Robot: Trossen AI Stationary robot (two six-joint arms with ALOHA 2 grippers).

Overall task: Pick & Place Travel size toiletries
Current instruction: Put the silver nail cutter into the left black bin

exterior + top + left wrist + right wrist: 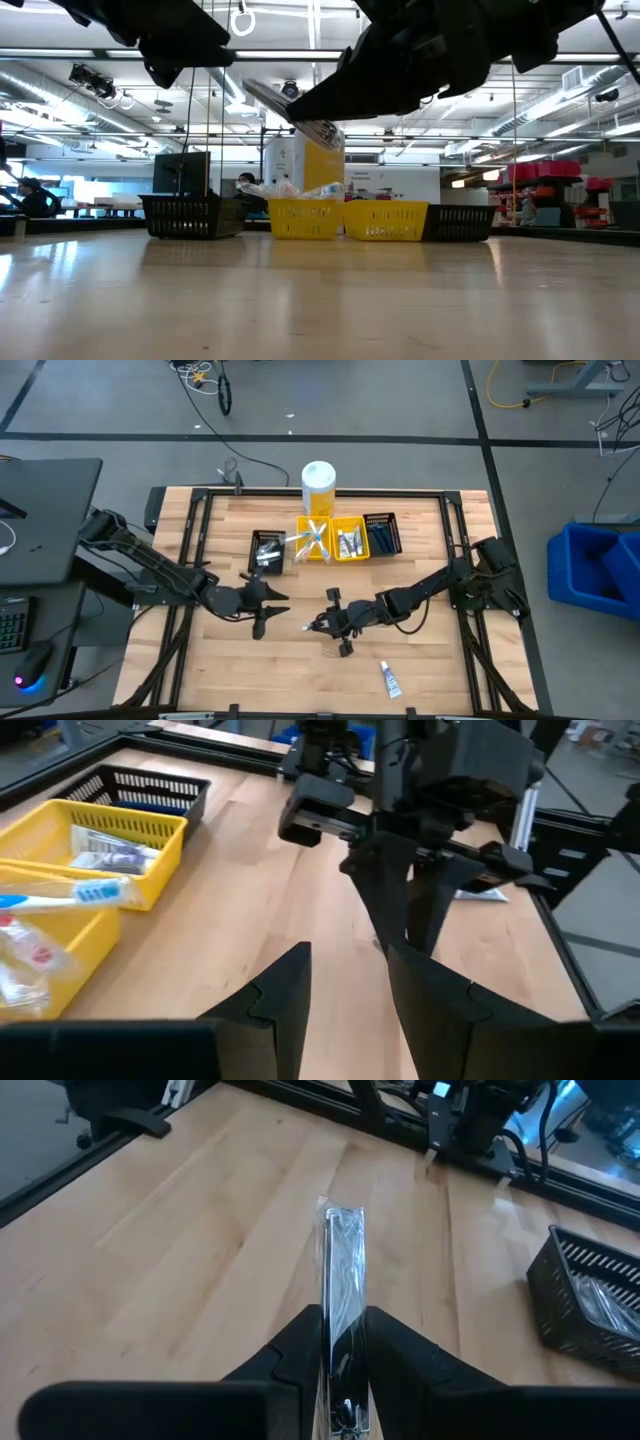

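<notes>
My right gripper (318, 625) hangs above the middle of the table, shut on a slim dark toiletry in a clear wrapper (340, 1270). In the low view that item (290, 108) juts out well above the wood. Facing it from the left, my left gripper (266, 610) stands open with nothing between its fingers (290, 995). A row of bins at the far side holds more toiletries: a black bin (268, 550) with silvery pieces, a yellow bin (313, 540) with toothbrushes, a yellow bin (350, 540) with tubes, and a black bin (383, 532). One white toothpaste tube (390, 680) lies flat near the front edge. My right gripper pinches the wrapped item's middle between its two fingers. The fingers come from the table's right, slanting a little downward, and lie across the item. It slants across the fingertips, clear of the table.
A tall white-and-yellow cylindrical container (318, 480) stands behind the bins at the far edge. A dark metal frame (190, 540) runs round the tabletop. Bare wood lies in front of the two grippers and at the near left.
</notes>
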